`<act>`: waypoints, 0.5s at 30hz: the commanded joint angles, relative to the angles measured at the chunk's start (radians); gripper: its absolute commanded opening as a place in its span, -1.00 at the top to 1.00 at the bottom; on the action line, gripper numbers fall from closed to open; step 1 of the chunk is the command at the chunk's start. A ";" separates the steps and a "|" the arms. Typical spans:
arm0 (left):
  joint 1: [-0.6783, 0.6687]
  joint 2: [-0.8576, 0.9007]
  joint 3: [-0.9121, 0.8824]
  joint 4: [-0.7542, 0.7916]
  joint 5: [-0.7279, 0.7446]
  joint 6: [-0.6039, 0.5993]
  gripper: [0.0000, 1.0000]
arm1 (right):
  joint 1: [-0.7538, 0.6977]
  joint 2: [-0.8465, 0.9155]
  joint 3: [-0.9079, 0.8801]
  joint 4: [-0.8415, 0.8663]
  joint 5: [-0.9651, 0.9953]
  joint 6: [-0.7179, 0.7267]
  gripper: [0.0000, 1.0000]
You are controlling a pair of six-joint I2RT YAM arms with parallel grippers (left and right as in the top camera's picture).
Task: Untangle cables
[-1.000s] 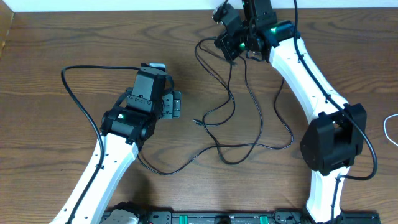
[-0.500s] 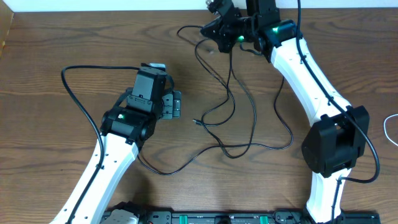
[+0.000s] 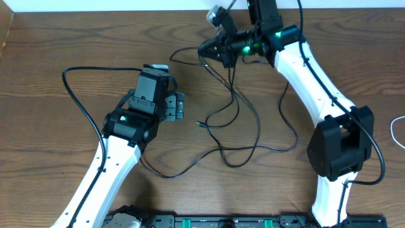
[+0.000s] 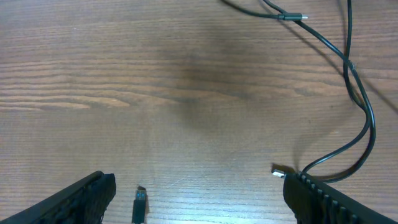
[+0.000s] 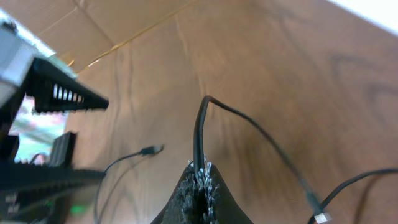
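- Overhead: the right gripper point(image 3: 209, 48) is swinging sideways while clamped on a black cable point(image 3: 180, 50), and is dragging a loop out toward the left gripper point(image 3: 178, 106). The cables point(image 3: 221, 147) are loosening just right of it.
- Left wrist: the left gripper point(image 4: 199, 186) is hanging wide open and empty, a plug end point(image 4: 140, 203) between its fingers.
- Right wrist: the jaws are pinching that black cable point(image 5: 200, 130).

We find the right gripper point(image 5: 200, 174) pinched tight on a black cable point(image 5: 199, 127), which rises from the fingertips, bends over and runs down across the wooden worktop point(image 5: 267, 68) toward the lower right, where we make out a small silver plug tip point(image 5: 320, 218). A second black cable point(image 5: 121, 163) lies on the wood to the left, its plug end point(image 5: 151, 150) pointing right. Dark, blurred robot hardware point(image 5: 59, 93) crowds the left side, and cardboard point(image 5: 93, 18) shows beyond the worktop's edge.
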 commanded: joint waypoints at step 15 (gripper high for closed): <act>0.004 0.000 0.016 -0.003 -0.010 -0.016 -0.82 | 0.002 -0.032 -0.249 0.101 0.053 0.000 0.88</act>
